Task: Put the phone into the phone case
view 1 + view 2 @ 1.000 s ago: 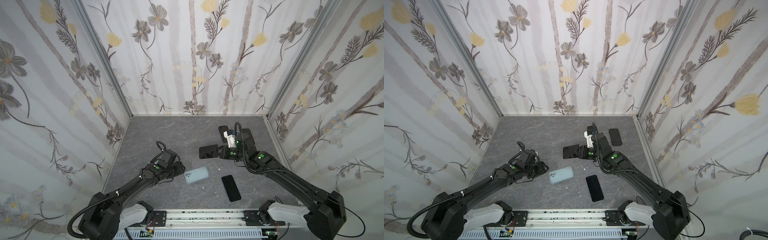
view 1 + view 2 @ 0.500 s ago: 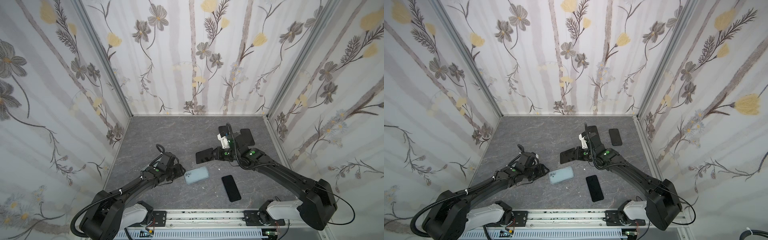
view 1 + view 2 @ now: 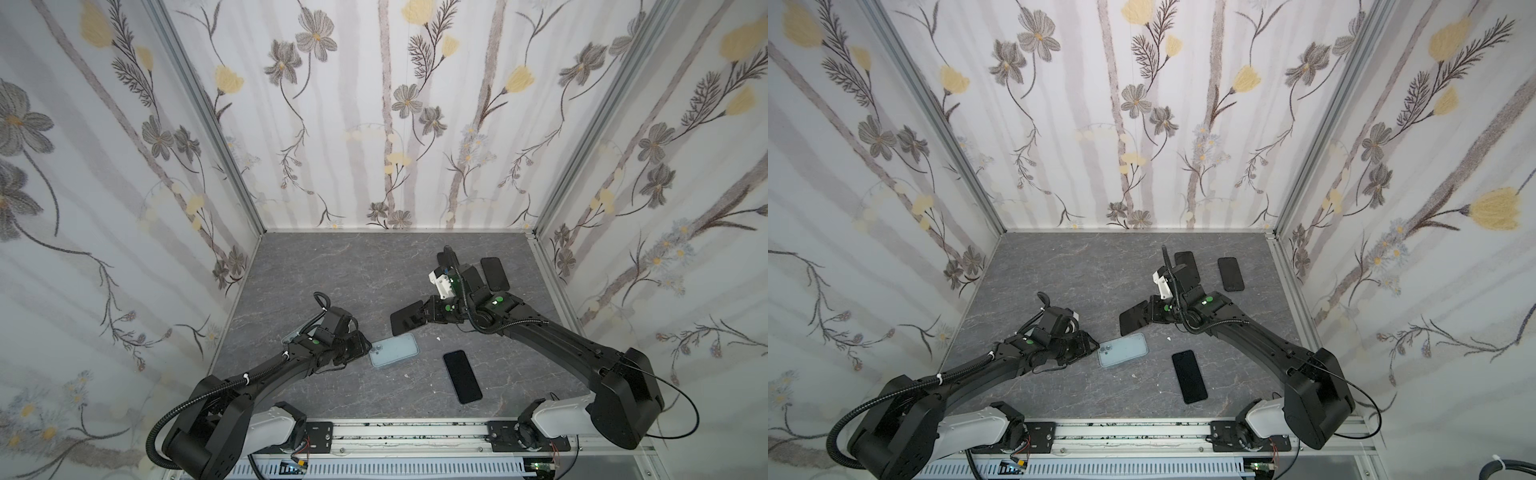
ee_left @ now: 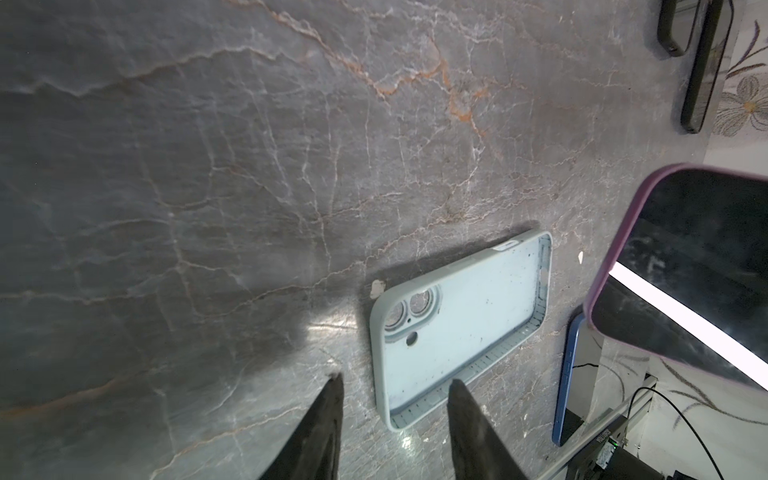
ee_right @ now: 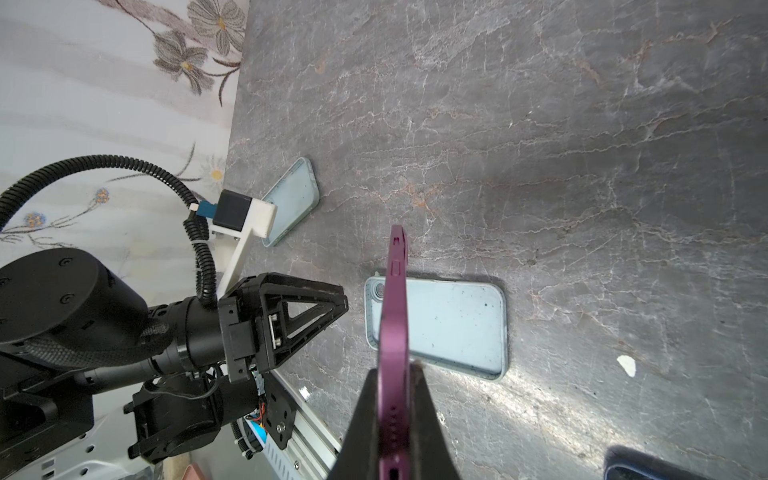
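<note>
One phone case (image 5: 453, 324) end hidden; phone (image 5: 394, 307) apparently above.

High stereo pair; close wrist views

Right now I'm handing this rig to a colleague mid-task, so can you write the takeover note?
The right hand is shut on the purple phone, held on edge and raised close to the light blue case.
The left hand is open, with its fingertips at the case's camera end, not clamped.
The case lies flat on the table, open side up and empty.
Done: phone picked up and brought near the case.
Left: lay the phone flat and press it in, probably steadying the case with the left hand.
</note>
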Robot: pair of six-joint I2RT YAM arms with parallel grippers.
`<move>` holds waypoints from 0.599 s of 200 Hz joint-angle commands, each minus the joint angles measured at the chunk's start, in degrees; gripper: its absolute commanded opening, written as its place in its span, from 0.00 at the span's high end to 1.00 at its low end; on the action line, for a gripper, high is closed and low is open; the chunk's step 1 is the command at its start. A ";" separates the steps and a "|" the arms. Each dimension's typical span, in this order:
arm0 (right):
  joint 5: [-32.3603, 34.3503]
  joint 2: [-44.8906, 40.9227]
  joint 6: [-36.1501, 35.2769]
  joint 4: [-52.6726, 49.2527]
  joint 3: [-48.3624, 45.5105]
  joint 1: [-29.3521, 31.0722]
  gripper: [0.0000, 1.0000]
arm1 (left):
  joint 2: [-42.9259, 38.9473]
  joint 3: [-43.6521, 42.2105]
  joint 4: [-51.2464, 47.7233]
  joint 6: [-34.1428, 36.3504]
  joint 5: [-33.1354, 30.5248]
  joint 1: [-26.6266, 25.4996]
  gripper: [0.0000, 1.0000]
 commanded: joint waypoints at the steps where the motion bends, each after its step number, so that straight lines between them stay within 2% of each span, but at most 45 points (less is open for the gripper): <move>1: -2.86 0.77 -1.20 -0.78 1.09 0.12 1.00 | 0.21 -0.35 2.06 -0.41 0.69 0.05 0.57; 120: -6.66 4.83 0.48 2.98 -1.54 3.46 1.00 | 1.21 -2.07 6.12 -3.45 1.96 0.03 0.59</move>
